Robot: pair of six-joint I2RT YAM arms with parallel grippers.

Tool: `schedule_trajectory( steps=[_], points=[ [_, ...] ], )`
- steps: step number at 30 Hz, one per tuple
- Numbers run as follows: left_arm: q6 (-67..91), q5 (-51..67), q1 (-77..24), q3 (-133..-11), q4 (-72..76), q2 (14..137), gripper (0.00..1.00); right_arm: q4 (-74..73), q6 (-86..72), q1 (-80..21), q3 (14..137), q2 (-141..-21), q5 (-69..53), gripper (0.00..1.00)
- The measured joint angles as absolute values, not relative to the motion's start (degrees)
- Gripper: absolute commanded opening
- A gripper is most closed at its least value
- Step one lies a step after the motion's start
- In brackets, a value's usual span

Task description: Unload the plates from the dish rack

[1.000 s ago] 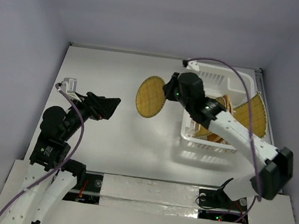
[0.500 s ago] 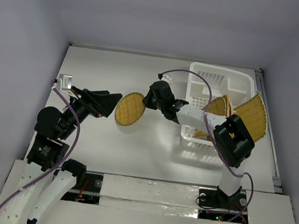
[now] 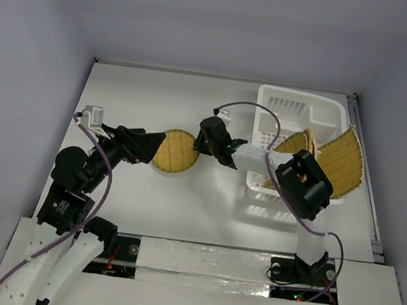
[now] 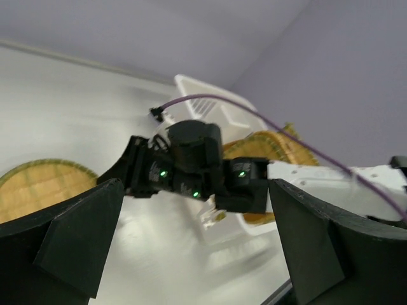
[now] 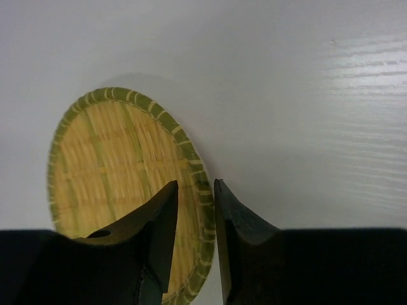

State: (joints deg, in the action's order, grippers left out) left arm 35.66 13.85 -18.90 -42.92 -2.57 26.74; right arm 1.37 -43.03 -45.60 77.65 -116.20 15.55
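A round plate (image 3: pixel 174 153) is seen resting on the table (image 3: pixel 135 97) left of centre in the top view, between the two grippers, while the dish rack (image 3: pixel 301 102) with the other plates (image 3: pixel 346 161) is found at the upper right. The right gripper (image 5: pixel 195 185) is set at the round plate's right edge, its jaws parted by a narrow gap in which the rim is seen; whether the rim is pinched cannot be told. The left gripper (image 3: pixel 155 150) is held just beside the plate's left edge, jaws spread wide.

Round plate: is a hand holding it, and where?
Probably not: right hand stands slightly open at the rim of the round plate; left hand empty.
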Motion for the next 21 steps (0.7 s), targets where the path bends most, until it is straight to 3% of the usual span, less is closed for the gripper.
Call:
schedule_trajectory(
  steps=[5, 7, 12, 15, 16, 17, 19, 20, 21],
  points=[
    [31.03, 10.5, -19.03, -39.77, -9.65, 24.53, 0.99, 0.25, -42.94, -45.65, 77.91, -118.98, 15.68, 0.37],
    [30.06, 9.56, -19.0, -38.92, -12.01, 23.42, 0.99, 0.23, -42.89, -45.69, 77.91, -119.02, 15.7, 0.4],
    [28.14, 7.79, -19.0, -38.65, -13.5, 21.08, 0.99, -1.04, -41.54, -46.11, 77.8, -115.35, 15.97, 0.61],
    [27.68, 7.2, -19.0, -38.57, -13.61, 21.19, 0.94, -2.7, -39.92, -46.22, 75.9, -107.7, 16.51, 0.62],
    [27.55, 7.16, -19.0, -38.52, -13.63, 21.19, 0.9, -3.51, -39.33, -46.24, 74.94, -104.12, 17.21, 0.58],
    [27.42, 7.09, -19.03, -38.48, -13.58, 21.17, 0.85, -3.95, -38.59, -46.24, 73.91, -100.18, 18.22, 0.34],
    [27.44, 7.01, -19.0, -38.24, -13.54, 20.99, 0.67, -5.06, -37.1, -46.41, 71.05, -90.04, 21.47, 0.09],
    [27.27, 7.01, -19.03, -38.13, -13.58, 20.86, 0.5, -6.2, -36.95, -46.5, 69.84, -85.3, 23.55, 0.0],
    [27.38, 7.05, -19.03, -38.0, -13.56, 20.75, 0.41, -7.22, -36.84, -46.5, 68.64, -80.27, 25.89, 0.0]
  ],
)
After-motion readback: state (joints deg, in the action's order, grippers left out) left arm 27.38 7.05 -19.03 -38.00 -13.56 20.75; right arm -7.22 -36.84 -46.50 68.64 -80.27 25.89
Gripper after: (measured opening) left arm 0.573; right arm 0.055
